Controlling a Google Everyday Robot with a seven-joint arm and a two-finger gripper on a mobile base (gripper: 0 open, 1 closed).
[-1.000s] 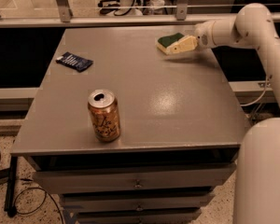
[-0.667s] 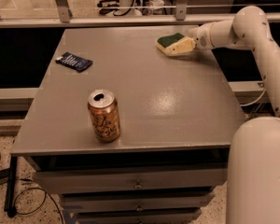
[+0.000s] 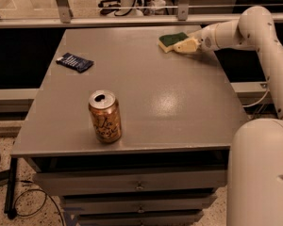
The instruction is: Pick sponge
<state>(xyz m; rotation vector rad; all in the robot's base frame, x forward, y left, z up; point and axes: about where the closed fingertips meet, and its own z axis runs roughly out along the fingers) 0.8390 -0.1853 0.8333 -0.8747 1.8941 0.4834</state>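
The sponge [image 3: 171, 40], dark green on top with pale yellow foam below, lies flat on the grey table [image 3: 146, 93] near its far right corner. My gripper [image 3: 187, 45] reaches in from the right at table height, right against the sponge's right end. The white arm [image 3: 236, 32] stretches out behind it to the right.
A copper-coloured drink can [image 3: 104, 116] stands upright near the table's front edge, left of centre. A flat dark blue packet [image 3: 74, 62] lies at the left side. A rail with posts [image 3: 61, 6] runs behind the table. My white base [image 3: 262, 173] is at the front right.
The arm has shifted very slightly. The gripper stays at the sponge's right end, and the sponge, can and packet have not moved.
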